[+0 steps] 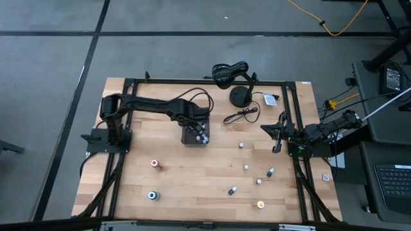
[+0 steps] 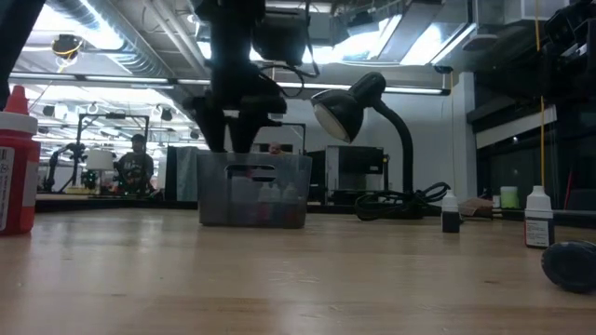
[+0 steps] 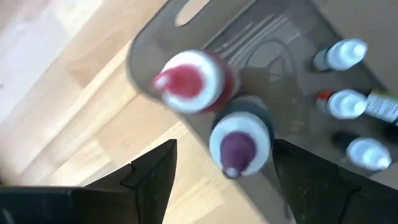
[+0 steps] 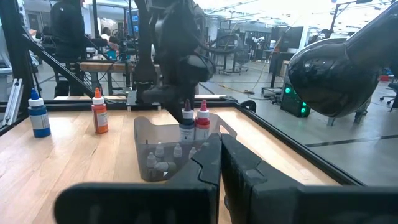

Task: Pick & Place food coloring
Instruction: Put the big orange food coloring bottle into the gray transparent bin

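Gray tray [image 1: 191, 137] — black desk lamp [image 1: 230, 72]

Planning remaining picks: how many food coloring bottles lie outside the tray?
8. Left side: red-capped bottle, blue-capped bottle. Right side: orange-capped bottle, five pale-capped bottles. The left arm may hide others.

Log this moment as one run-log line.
left gripper: open over gray tray, purple-capped bottle between fingers | right gripper: shut, parked at right edge | loose bottles on table
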`<control>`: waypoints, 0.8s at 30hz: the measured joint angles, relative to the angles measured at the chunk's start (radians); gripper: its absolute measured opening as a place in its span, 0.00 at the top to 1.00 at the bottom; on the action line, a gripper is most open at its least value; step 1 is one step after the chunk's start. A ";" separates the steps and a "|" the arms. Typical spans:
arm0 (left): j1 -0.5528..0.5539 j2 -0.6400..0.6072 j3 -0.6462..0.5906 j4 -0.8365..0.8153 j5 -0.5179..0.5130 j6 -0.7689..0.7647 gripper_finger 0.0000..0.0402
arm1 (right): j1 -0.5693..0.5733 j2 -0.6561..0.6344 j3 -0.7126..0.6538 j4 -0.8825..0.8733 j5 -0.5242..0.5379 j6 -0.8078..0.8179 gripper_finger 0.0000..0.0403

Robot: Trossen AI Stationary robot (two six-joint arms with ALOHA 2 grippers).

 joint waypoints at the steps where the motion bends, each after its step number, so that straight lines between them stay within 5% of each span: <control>1: 0.000 -0.012 0.000 -0.019 -0.002 0.000 0.36 | 0.000 0.000 0.000 0.000 0.000 0.000 0.96; 8: -0.065 -0.131 0.002 -0.109 -0.003 -0.001 0.35 | 0.000 0.000 0.000 0.000 0.000 0.000 0.96; 24: -0.364 -0.293 0.001 -0.209 0.169 -0.125 0.36 | 0.000 0.000 0.000 0.000 0.000 0.000 0.96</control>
